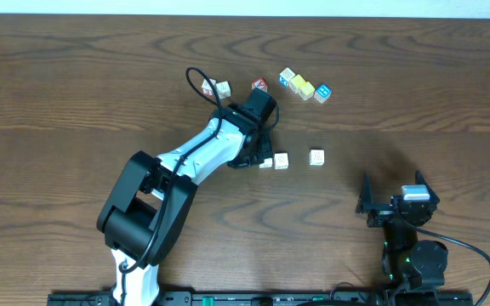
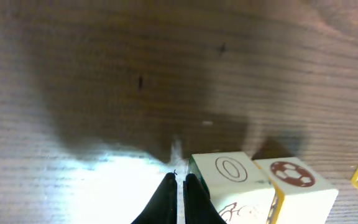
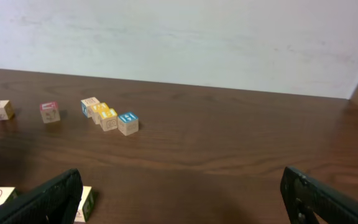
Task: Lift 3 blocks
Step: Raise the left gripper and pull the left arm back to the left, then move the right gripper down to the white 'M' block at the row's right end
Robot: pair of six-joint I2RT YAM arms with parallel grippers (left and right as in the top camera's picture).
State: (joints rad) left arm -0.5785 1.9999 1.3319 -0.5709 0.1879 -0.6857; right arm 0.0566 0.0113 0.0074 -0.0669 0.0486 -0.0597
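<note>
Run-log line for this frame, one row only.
left gripper: shut, empty, beside oval-marked cream block | right gripper: open, empty | lifted: none

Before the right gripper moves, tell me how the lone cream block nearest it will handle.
The lone cream block looks rigid and probably light, being a small cube. Its flat faces suggest it would slide, not roll, if pushed.

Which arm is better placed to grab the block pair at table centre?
Left. The left gripper, though shut, sits right beside the nearest block; the right gripper is open but farther away.
</note>
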